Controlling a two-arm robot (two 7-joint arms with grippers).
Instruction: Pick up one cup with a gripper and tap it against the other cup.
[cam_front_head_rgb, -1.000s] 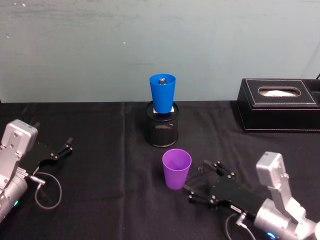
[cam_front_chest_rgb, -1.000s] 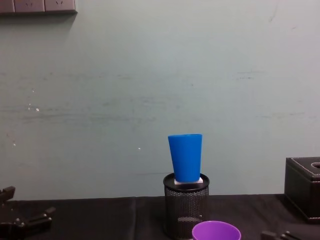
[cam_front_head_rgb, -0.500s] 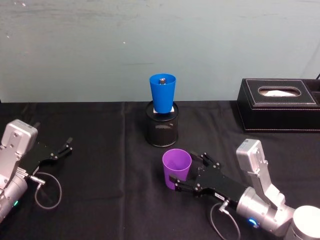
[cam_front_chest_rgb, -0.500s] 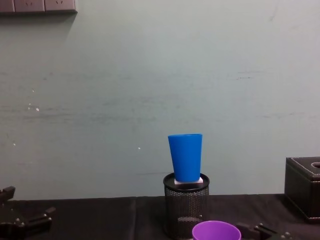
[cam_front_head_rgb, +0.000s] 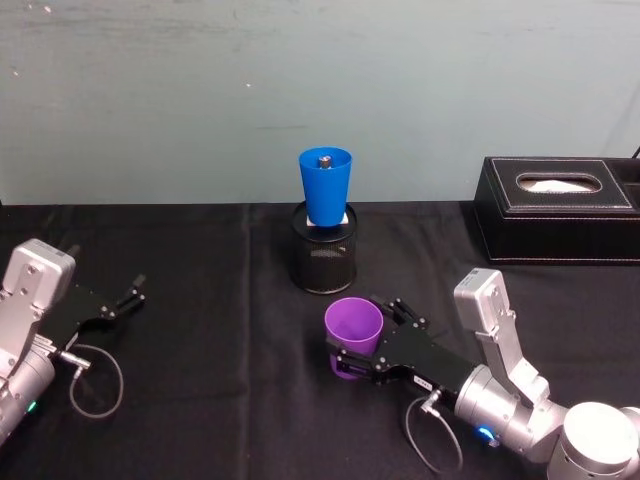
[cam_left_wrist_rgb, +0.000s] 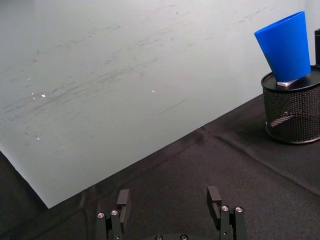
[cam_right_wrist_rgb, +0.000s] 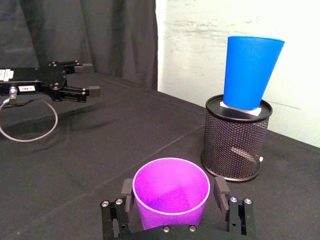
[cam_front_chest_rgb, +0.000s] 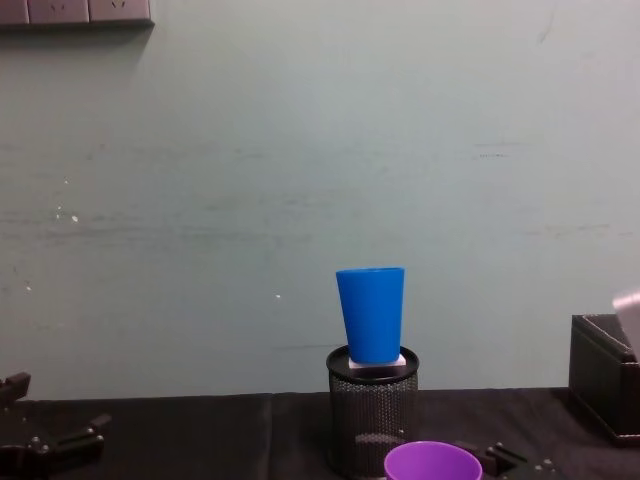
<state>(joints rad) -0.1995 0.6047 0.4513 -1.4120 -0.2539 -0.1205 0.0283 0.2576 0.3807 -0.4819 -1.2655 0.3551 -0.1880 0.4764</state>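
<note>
The purple cup (cam_front_head_rgb: 353, 322) stands upright on the black tablecloth (cam_front_head_rgb: 200, 400) a little right of the head view's centre and below it, its open mouth facing up. The right gripper (cam_front_head_rgb: 362, 338) reaches in from the lower right of that view and straddles the cup, with one black finger on the cup's near side and the other on its far side. In the right wrist view the jaws stand spread, flanking the cup's wall just below the rim, with a thin gap on at least one side, so they are released and not clamped. Behind the purple cup, near the middle of the head view, the blue cup (cam_front_head_rgb: 325, 185) stands upright on a small white block on top of a black wire-mesh pen holder (cam_front_head_rgb: 324, 262), clear of the purple cup. A small grey object shows just inside its rim. The left gripper (cam_front_head_rgb: 132, 292) rests low over the cloth at the left edge of the head view, well apart from both cups, its two fingers parted and holding nothing. A black tissue box (cam_front_head_rgb: 556, 210) sits at the right, against the pale wall.
</note>
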